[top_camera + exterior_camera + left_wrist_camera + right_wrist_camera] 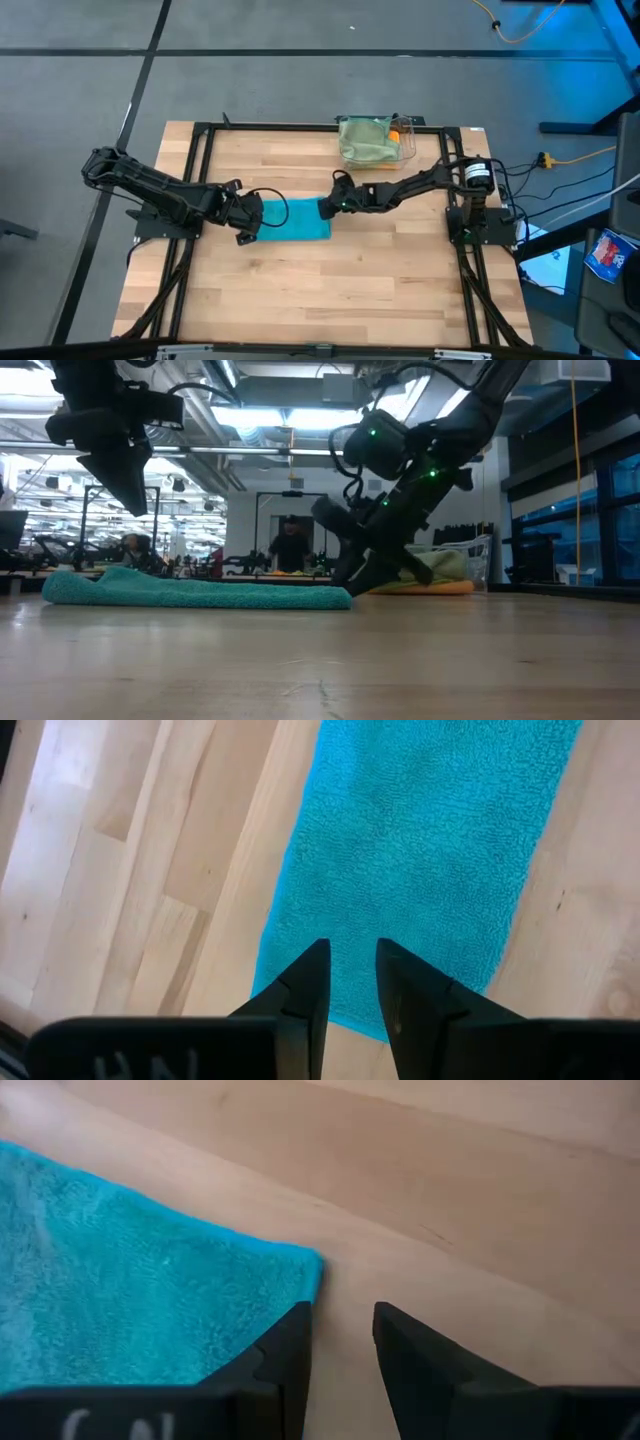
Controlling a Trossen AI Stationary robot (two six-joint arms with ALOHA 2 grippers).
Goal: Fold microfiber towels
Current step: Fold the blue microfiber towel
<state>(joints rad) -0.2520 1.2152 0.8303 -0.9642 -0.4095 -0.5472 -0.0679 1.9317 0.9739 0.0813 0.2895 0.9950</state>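
A teal towel point(295, 220) lies folded into a long strip across the middle of the table, flat on the wood point(190, 592). My left gripper point(246, 228) hangs open above the strip's left end point(420, 850), clear of it, with nothing between its fingers point(130, 500). My right gripper point(326, 207) is low at the strip's right end point(345, 580). It is open, slanting down, with bare table in the gap point(340, 1310) and one finger beside the towel's corner point(300, 1270). My right gripper has one finger point(285, 1340) right at the teal towel's right-end corner point(300, 1270), coming at it slanting down from the table's right. I cannot tell whether that finger touches the cloth. Nothing sits between the two fingers.
A clear plastic bin point(408, 150) stands at the table's far edge, right of centre, holding a sage green towel point(365, 140) and an orange one point(397, 130). Bare wood stretches across the near half of the table point(320, 290).
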